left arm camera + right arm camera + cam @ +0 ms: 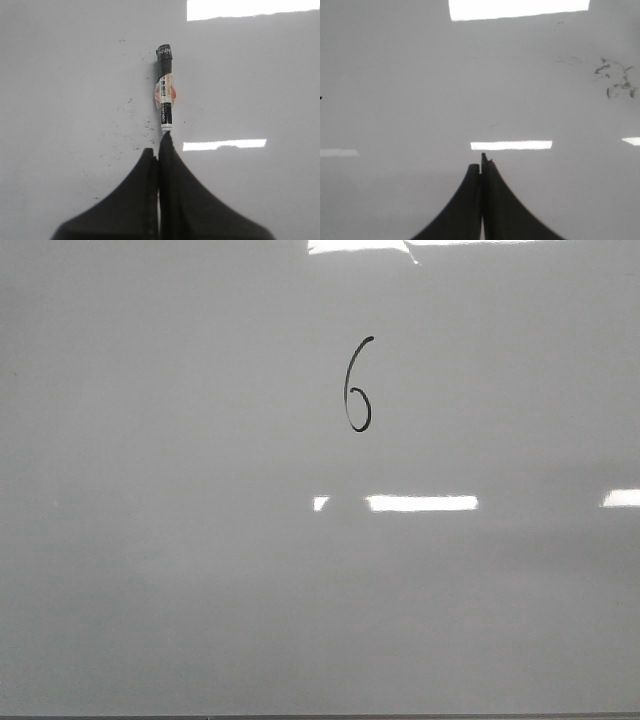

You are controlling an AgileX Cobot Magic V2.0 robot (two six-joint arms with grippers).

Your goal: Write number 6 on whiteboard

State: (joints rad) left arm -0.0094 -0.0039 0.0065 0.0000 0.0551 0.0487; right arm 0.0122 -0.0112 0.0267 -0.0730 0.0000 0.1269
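Note:
The number 6 (358,385) stands in thin black marker on the whiteboard (150,540), above the middle of the front view. No gripper shows in that view. In the left wrist view a capped black-and-white marker (165,90) lies on the whiteboard (60,75), just beyond the tips of my left gripper (157,145). That gripper's jaws are pressed together with nothing between them. My right gripper (480,162) hangs over bare whiteboard (395,100), its jaws also together and empty.
Bright rectangular glare patches (420,503) lie across the board. Its thin dark bottom edge (320,717) runs along the near side. Faint ink specks (130,125) dot the board beside the marker, and a smudge of old ink (615,80) shows in the right wrist view.

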